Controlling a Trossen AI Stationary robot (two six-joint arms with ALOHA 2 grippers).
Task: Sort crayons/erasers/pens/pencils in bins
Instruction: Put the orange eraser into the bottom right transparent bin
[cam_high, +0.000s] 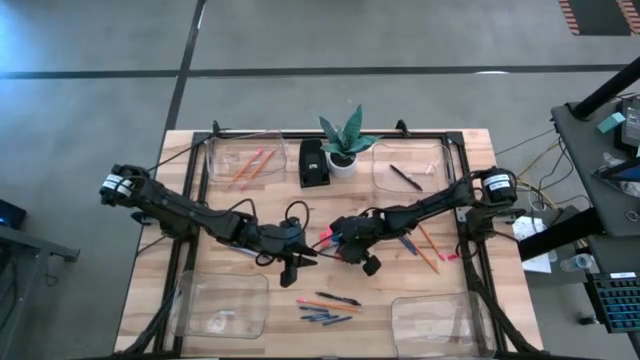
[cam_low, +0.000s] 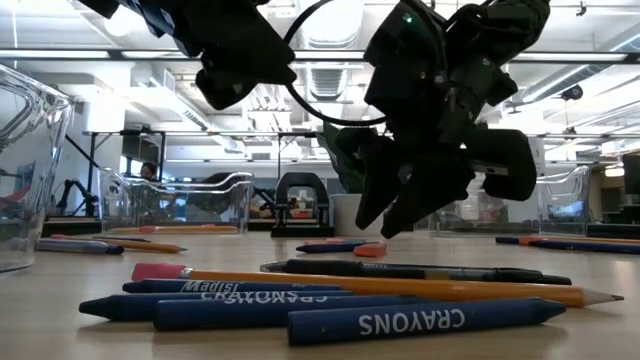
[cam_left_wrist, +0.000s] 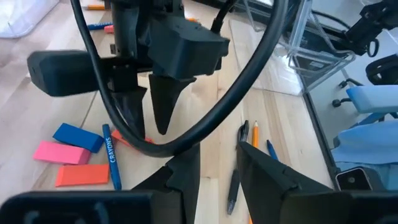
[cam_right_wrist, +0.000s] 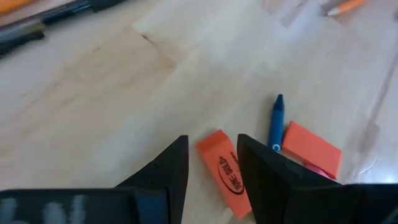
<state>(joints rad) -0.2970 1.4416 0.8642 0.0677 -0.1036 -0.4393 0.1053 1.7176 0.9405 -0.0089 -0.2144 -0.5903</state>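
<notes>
Low view, foreground: blue crayons (cam_low: 420, 322), one orange pencil (cam_low: 400, 287) and a black pen (cam_low: 420, 271) lie side by side on the table (cam_low: 60, 320). Mid-frame, the right hand (cam_right_wrist: 211, 155) hangs part-open, empty, over an orange eraser (cam_right_wrist: 225, 171); the left hand (cam_left_wrist: 217, 158) likewise part-open, empty. Clear bins (cam_high: 245, 160) occupy the table's corners.

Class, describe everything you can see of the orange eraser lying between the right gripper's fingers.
The orange eraser is a small rectangular block, matte and rubbery-looking, with dark printed lettering on its top face. It lies flat on the wooden table, angled between the open fingers of the right gripper, not yet gripped. A blue crayon lies just beside it.
</notes>
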